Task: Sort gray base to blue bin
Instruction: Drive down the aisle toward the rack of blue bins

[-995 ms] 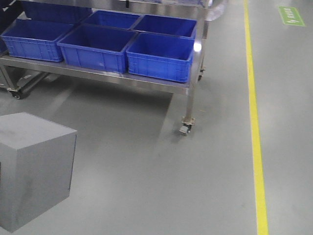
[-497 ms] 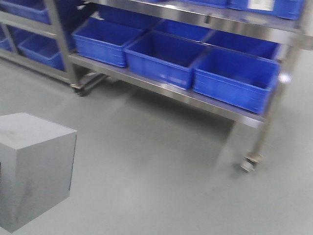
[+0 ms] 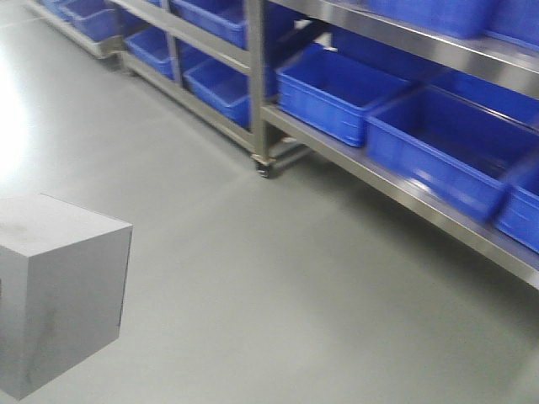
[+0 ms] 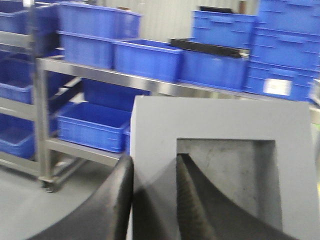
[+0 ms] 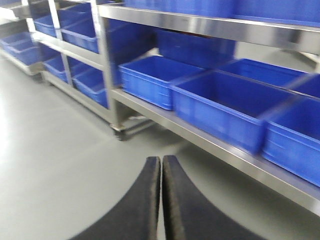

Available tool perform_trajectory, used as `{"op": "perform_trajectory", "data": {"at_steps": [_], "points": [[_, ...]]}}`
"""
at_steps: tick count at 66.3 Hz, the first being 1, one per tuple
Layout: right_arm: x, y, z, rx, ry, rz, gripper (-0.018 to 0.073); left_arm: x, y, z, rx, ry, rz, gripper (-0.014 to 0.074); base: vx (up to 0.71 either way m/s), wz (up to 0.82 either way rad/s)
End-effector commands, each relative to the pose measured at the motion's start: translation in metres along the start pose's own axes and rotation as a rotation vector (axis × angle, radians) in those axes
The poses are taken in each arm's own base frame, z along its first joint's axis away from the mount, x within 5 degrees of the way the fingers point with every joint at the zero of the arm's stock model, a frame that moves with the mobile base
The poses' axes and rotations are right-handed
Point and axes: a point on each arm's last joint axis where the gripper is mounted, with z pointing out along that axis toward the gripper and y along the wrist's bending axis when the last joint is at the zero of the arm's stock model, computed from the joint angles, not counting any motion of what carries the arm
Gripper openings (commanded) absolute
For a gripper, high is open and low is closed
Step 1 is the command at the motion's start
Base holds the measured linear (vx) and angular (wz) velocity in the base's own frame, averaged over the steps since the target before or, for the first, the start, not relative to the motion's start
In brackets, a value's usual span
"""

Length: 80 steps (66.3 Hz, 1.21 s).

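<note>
Gray base (image 4: pixel 220 122) cropped at bottom; left jaws pinch its wall

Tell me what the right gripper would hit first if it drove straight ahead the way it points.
Nothing close. The right gripper, shut and empty, points over bare floor toward the lower steel shelf and the blue bin on it; those would probably come first, though depth is unclear.

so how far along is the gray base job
Done: left gripper shut on the gray base, one finger in its recess. In hand: base held off the floor near the racks. Left: dropping it into a blue bin; right gripper shut, empty.
</note>
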Motion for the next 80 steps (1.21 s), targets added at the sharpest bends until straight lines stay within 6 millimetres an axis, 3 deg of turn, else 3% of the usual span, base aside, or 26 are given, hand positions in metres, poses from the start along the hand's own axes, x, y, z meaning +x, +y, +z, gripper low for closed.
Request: {"op": "perform_trajectory", "data": {"at_steps": [1,80], "points": [[-0.0053,-0.0002,0.0012,0.003,-0.053,-0.016,-0.0005,-0.0189,-0.0039,-0.0024,0.029,-0.130,-0.014,-0.0006,0.43,0.54],[-0.0053,-0.0002,0.0012,0.003,-0.053,-0.016,-0.0005,-0.0181,-0.0038,-0.0023,0.027,-0.120,-0.014,-0.0006,0.48,0.48]]}}
